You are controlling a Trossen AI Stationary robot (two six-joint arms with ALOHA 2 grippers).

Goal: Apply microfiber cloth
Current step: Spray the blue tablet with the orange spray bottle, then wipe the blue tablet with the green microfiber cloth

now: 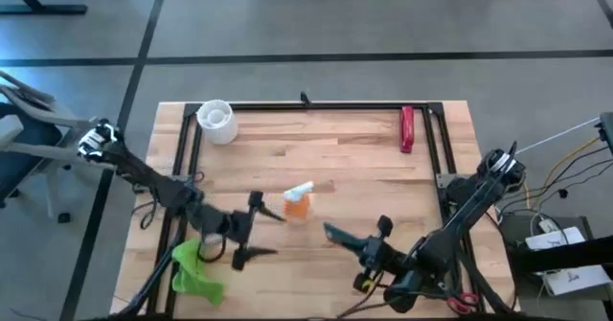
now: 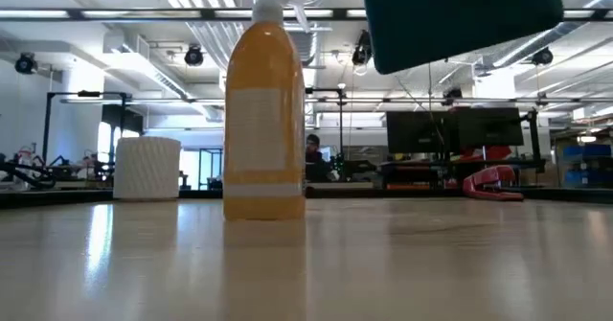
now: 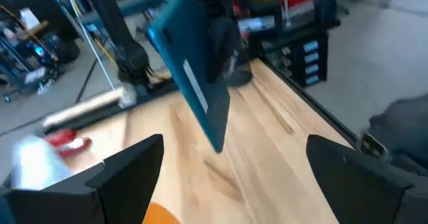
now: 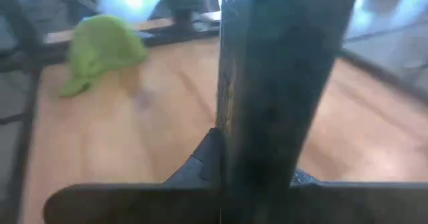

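at the near edge of the wooden surface, close to its left corner, the microfiber cloth lies crumpled in a lime-green heap, partly over the black frame rail; in the right wrist view the microfiber cloth shows as a rounded lump beside that rail. no end effector touches it.

just beside the cloth, toward the middle, the left end effector hangs over the wood with its two dark fingers spread wide and nothing between them; the left wrist view shows the left end effector with the same wide gap and bare planks in it.

to the right along the near side, the right end effector is pinching a dark teal slab. the slab stands nearly upright between the fingers in the right wrist view, and it is lifted off the wood: the low view shows the slab hanging high with clear air under it, and the left wrist view catches the slab tilted.

between the two end effectors and a little farther in stands an orange spray bottle with a white top, upright, apart from both; it fills the middle of the low view as the bottle.

at the far left corner sits a white ribbed cup, and by the far right rail lies a red stapler.
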